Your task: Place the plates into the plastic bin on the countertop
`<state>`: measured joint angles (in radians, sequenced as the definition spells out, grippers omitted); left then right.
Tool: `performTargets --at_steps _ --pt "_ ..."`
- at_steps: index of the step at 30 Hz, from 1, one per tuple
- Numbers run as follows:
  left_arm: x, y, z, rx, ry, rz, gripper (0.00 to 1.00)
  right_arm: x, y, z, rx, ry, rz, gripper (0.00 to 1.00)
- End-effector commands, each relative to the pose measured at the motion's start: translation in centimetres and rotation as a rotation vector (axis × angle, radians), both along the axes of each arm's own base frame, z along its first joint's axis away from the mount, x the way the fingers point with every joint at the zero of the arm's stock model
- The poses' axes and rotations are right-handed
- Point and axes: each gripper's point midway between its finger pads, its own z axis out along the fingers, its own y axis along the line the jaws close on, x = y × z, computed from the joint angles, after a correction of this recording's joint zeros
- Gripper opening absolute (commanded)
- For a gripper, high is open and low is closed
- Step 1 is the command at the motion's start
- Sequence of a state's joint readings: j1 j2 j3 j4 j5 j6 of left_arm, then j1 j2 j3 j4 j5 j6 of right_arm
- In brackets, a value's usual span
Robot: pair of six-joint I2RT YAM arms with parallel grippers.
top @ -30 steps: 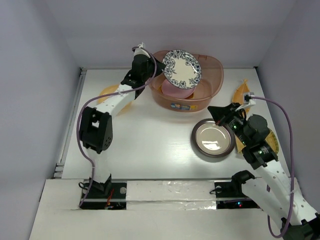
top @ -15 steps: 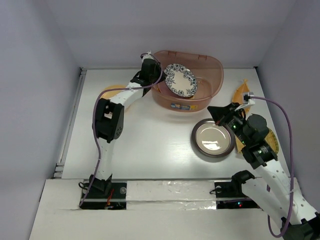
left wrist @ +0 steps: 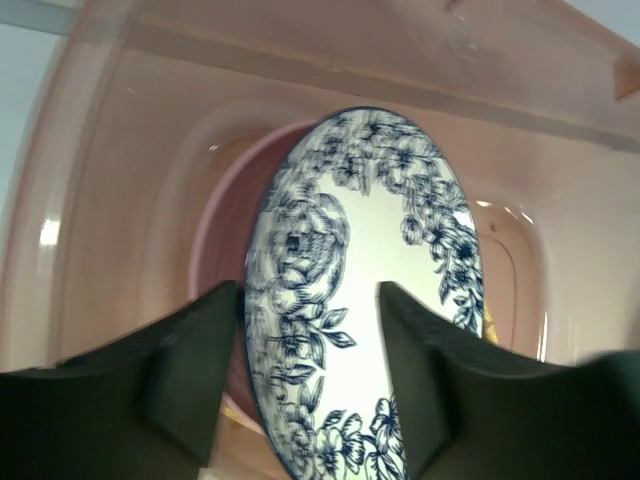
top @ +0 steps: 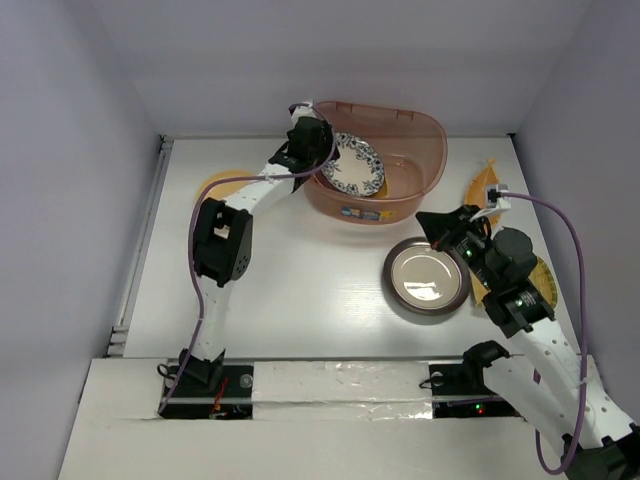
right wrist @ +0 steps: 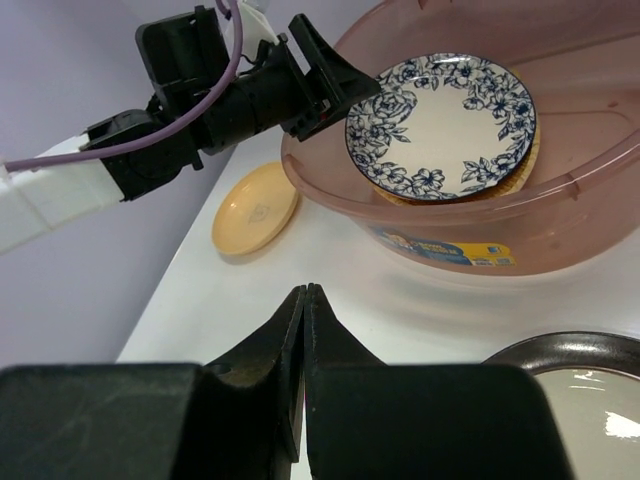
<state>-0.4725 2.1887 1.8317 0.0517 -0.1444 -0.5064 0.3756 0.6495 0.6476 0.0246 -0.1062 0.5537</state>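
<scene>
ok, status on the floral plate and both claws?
Left claw open around floral plate rim; plate tilted inside the bin. Right claw shut, empty, near metal plate. Nothing blocking.

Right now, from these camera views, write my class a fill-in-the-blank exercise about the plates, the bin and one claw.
The patterned plate inside the plastic bin has a blue-white ___ design. The shiny metal plate lies on the ___, outside the bin. The right claw is ___, holding nothing.
Missing words: floral; countertop; shut.
</scene>
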Motion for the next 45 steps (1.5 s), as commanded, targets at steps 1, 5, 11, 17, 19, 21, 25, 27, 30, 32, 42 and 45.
performTargets --at_steps 1,5,11,17,19,21,25,27,30,32,42,45 --pt "-1.1 -0.3 12.7 0.005 -0.264 0.009 0.59 0.0 -0.4 1.2 0.000 -0.038 -0.025 0.04" --pt "-2.9 0.1 17.7 0.013 -0.370 0.016 0.67 -0.1 -0.7 1.6 0.003 -0.042 -0.039 0.05" --pt "-8.0 0.1 22.3 0.009 -0.481 0.008 0.69 0.0 -1.0 1.8 0.002 -0.046 -0.058 0.05" --pt "-14.7 -2.4 18.3 -0.037 -0.417 -0.086 0.14 -0.5 -1.6 2.5 0.015 -0.065 -0.078 0.03" --pt "-17.2 -3.3 14.7 -0.040 -0.351 -0.133 0.01 -0.8 -2.0 3.2 0.022 -0.087 -0.092 0.01" --pt "-20.3 -5.8 12.3 -0.094 -0.297 -0.212 0.00 -1.0 -2.1 2.8 0.012 -0.071 -0.093 0.00" --pt "-26.1 -8.7 4.9 -0.142 -0.139 -0.331 0.00 -1.2 -2.7 2.1 0.001 -0.059 -0.121 0.00" --pt "-28.3 -10.4 3.1 -0.174 -0.084 -0.403 0.02 -1.4 -2.9 1.7 0.007 -0.056 -0.127 0.00" --pt "-30.0 -11.6 0.6 -0.224 -0.018 -0.447 0.22 -1.5 -2.8 1.1 0.010 -0.045 -0.122 0.02" --pt "-31.5 -13.2 -0.7 -0.257 0.019 -0.497 0.36 -1.5 -2.8 0.9 0.012 -0.039 -0.120 0.04" --pt "-30.9 -16.7 -6.2 -0.241 0.119 -0.541 0.49 -1.5 -2.5 -0.1 0.010 -0.015 -0.104 0.16" --pt "-30.5 -16.8 -7.8 -0.210 0.141 -0.524 0.48 -1.6 -2.5 -0.1 0.009 -0.017 -0.104 0.16"
